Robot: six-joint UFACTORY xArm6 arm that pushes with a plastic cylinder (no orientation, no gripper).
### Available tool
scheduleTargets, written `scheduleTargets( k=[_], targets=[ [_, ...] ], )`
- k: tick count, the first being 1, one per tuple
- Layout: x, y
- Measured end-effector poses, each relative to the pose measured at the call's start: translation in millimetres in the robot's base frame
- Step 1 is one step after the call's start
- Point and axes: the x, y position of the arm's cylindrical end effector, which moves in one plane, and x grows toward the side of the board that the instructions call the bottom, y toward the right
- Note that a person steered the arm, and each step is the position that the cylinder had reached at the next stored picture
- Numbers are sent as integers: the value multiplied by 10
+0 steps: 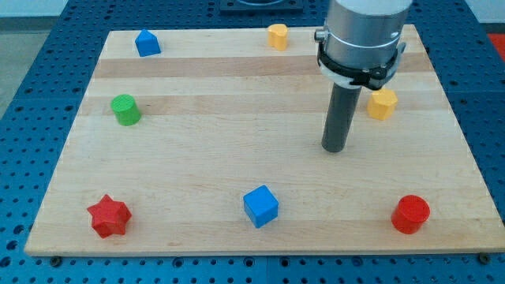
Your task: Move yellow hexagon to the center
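Wooden desk (237, 79) with seven blocks, listed from the view's left. Red star (108, 216) at lower left; green cylinder (125, 109) above it; blue house-shaped block (147, 42) at upper left. Blue cube (260, 206) at bottom centre. Yellow heart-like block (277, 36) at the top edge. My tip (334, 149), a plain rod tool with nothing grasped, rests right of centre. Yellow hexagon (382, 103) sits just right of the rod, above the tip. Red cylinder (410, 214) at lower right.

The pale board (237, 95) is smooth, faintly satin wood with visible grain, the yellow hexagon (382, 103) and blue cube (260, 206) look like matt plastic, and the dark rod (338, 118) has a dull sheen.
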Motion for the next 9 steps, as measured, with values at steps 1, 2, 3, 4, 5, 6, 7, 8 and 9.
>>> scheduleTargets(
  k=[1, 2, 3, 4, 5, 6, 7, 8, 9],
  targets=[
    [0, -4],
    [-25, 129],
    [-178, 655],
    [-392, 1247],
    [-426, 1377],
    [-755, 1377],
    [-800, 1377],
    [-800, 1373],
    [-789, 975]
  ],
)
